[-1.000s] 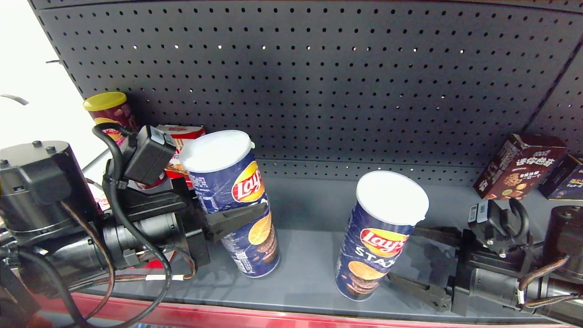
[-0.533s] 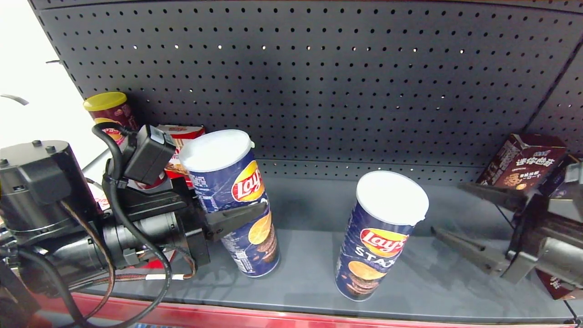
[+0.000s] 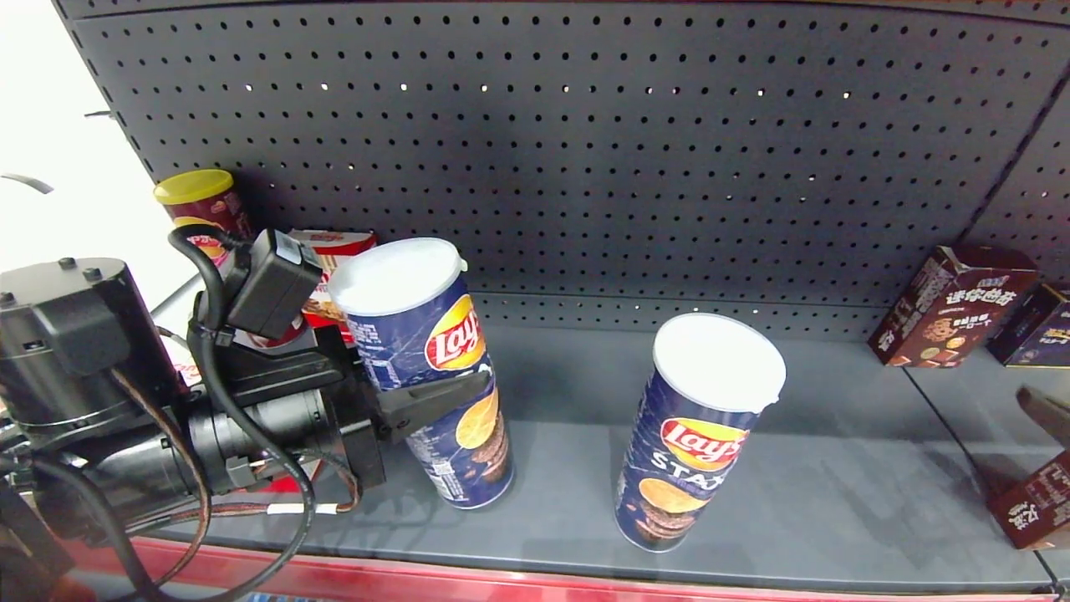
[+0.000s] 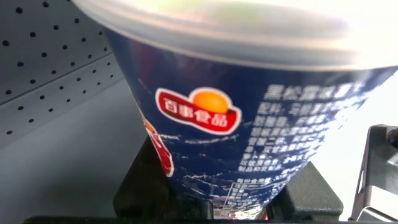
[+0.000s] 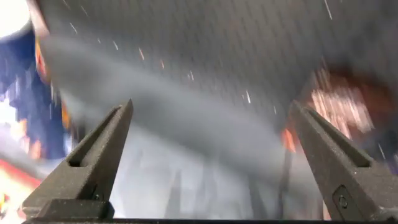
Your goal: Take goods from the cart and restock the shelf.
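A dark blue chips can with a white lid (image 3: 435, 359) stands at the left of the grey shelf (image 3: 568, 493), its base at the shelf floor. My left gripper (image 3: 418, 380) is shut on its middle; in the left wrist view the can (image 4: 249, 118) sits between the jaws of the gripper (image 4: 227, 202). A second, identical can (image 3: 702, 426) stands free at mid-shelf. My right gripper (image 5: 211, 107) is open and holds nothing, well to the right of that can; one fingertip (image 3: 1043, 408) shows at the head view's right edge.
A yellow-lidded can (image 3: 201, 201) and a red-and-white box (image 3: 334, 247) stand behind my left arm. Brown boxes (image 3: 953, 305) (image 3: 1032, 502) and a dark blue box (image 3: 1041, 334) occupy the right end. A pegboard wall (image 3: 585, 167) backs the shelf; a red strip (image 3: 501, 579) marks its front edge.
My right gripper has pulled away to the right from the free-standing can, almost out of the head view. The left arm and both cans have not moved.
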Robot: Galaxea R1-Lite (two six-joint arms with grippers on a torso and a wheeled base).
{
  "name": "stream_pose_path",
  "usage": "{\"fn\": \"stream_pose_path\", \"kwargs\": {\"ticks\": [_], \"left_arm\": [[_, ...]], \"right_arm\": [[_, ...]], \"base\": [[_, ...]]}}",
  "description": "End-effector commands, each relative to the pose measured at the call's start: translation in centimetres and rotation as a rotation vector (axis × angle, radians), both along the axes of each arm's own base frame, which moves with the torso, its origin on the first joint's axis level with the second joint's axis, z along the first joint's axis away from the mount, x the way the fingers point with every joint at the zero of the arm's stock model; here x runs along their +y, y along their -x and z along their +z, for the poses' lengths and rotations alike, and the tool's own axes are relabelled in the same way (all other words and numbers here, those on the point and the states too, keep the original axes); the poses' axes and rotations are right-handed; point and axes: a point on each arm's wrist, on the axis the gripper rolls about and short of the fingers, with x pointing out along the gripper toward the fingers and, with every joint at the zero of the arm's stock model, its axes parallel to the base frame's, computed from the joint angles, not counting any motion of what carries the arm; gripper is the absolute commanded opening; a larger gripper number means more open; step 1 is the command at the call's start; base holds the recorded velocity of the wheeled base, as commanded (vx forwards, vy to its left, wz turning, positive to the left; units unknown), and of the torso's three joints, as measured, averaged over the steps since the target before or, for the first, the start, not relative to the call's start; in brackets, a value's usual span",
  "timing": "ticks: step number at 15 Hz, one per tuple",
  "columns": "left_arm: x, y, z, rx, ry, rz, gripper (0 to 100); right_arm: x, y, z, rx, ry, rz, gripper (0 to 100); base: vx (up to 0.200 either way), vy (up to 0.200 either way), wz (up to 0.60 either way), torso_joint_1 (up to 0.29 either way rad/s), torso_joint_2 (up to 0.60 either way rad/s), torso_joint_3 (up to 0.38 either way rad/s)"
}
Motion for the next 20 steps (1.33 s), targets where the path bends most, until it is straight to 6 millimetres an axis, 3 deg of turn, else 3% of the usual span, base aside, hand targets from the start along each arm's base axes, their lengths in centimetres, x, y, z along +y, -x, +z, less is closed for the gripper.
{"fn": "stream_pose_path", "kwargs": {"ticks": [1,4,8,11,14,20], "left_arm": [[0.0,0.0,-0.2,0.006,-0.003,0.0,0],[0.0,0.0,-0.1,0.0,-0.005,0.001,0],[-0.1,-0.2,0.8,-0.059,0.023,0.006,0],[0.0,-0.1,0.8,-0.069,0.03,0.006,0],[0.0,0.0,0.9,-0.073,0.032,0.006,0],[0.2,0.4,0.9,-0.073,0.035,-0.002,0]], "right_arm": [[-1.5,7.1,-2.1,-0.016,-0.038,-0.13,100],[-1.8,10.0,-4.9,0.042,-0.087,-0.256,100],[-1.7,11.9,-8.3,0.025,-0.193,-0.336,100],[-1.9,11.2,-11.1,0.04,-0.208,-0.479,100],[-1.9,9.4,-14.4,0.042,-0.203,-0.486,100],[-1.8,9.4,-14.7,0.07,-0.187,-0.433,100]], "base": [[0.0,0.0,0.0,0.0,0.0,0.0],[0.0,0.0,0.0,0.0,0.0,0.0],[0.0,0.0,0.0,0.0,0.0,0.0],[0.0,0.0,0.0,0.0,0.0,0.0],[0.0,0.0,0.0,0.0,0.0,0.0],[0.0,0.0,0.0,0.0,0.0,0.0]]}}
